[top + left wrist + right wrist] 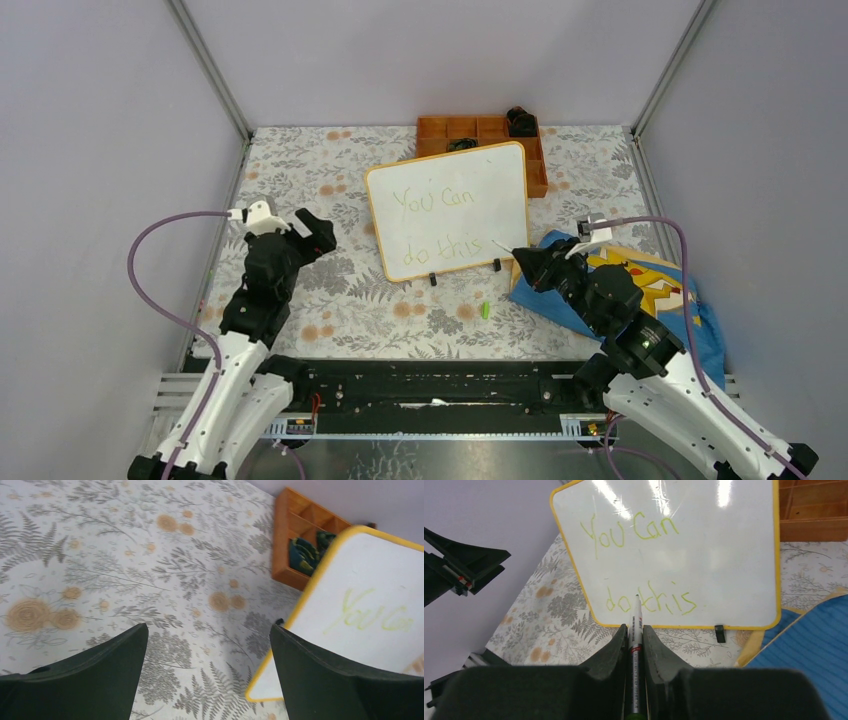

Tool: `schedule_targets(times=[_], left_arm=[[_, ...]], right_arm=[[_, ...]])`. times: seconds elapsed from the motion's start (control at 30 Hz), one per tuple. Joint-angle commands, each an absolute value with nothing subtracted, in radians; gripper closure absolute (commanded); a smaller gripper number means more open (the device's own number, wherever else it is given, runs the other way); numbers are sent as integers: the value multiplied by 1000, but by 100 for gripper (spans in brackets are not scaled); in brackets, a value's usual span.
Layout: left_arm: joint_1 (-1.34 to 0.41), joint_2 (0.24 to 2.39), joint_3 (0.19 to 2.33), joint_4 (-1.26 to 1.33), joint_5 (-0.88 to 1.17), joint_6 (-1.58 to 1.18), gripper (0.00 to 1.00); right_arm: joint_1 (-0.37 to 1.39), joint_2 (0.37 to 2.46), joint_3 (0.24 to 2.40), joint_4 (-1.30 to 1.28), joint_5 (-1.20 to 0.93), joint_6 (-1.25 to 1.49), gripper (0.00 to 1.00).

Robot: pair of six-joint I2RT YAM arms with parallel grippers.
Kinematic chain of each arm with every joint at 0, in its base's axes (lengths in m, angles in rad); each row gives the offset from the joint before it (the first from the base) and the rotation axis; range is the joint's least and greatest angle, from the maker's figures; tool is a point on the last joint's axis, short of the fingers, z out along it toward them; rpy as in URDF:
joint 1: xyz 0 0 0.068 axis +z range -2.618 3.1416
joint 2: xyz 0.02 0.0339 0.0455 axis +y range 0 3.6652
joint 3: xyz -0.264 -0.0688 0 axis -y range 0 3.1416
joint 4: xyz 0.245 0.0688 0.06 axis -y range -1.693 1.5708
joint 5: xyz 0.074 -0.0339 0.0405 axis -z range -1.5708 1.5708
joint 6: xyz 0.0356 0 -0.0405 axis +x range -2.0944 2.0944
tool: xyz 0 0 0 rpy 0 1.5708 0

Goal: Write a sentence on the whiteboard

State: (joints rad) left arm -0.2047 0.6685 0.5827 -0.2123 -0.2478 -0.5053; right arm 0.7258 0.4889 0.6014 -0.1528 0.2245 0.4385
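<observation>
The whiteboard (447, 210) sits mid-bench towards the far side, turned at an angle, with its far corner by the orange tray (480, 128) and the blue cloth (690, 300) just off its near right corner. The sentence (639, 565) is already on it in pale green, "You can" above "do this". Your right hand (634, 632) is clamped narrow on the marker (637, 612), which runs straight out between the jaws with its tip over the lower line. You cannot tell from here whether the tip touches. Treat the board as light and stiff, with a glossy, slick face. On its small black feet (720, 633) it will probably skid or rock across the bench (330, 300) if the pen bears down, so keep the pressure gentle. If you need to steady it, use the left hand (209, 627), which hangs wide and empty just beside the board's left edge. Take the yellow frame (300, 610) there, never the face, since the ink looks likely to smear. The marker is slim and smooth and may pivot under side load.
</observation>
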Motion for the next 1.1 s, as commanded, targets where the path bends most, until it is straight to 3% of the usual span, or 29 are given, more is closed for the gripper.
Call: schedule_targets(times=[0.0, 0.1, 0.2, 0.23, 0.3, 0.33, 0.8, 1.07], left_arm=[[-281, 599, 565, -187, -273, -477, 1], [-321, 545, 563, -189, -314, -469, 1], [-331, 508, 567, -191, -342, -489, 1], [-331, 500, 566, -190, -337, -489, 1], [-333, 495, 566, -185, -323, -480, 1], [-333, 497, 566, -183, -313, -471, 1], [-345, 565, 559, -181, -198, -391, 1], [-351, 592, 548, -123, 110, -380, 1]], right_arm=[[719, 496, 602, -61, 122, 447, 95], [719, 509, 588, -33, 99, 499, 79], [719, 513, 576, -10, 63, 527, 74], [720, 514, 578, -9, 62, 531, 78], [719, 518, 586, -9, 84, 528, 96], [719, 523, 594, -12, 106, 522, 100], [719, 580, 606, 27, 166, 445, 100], [719, 476, 534, 25, 212, 523, 100]])
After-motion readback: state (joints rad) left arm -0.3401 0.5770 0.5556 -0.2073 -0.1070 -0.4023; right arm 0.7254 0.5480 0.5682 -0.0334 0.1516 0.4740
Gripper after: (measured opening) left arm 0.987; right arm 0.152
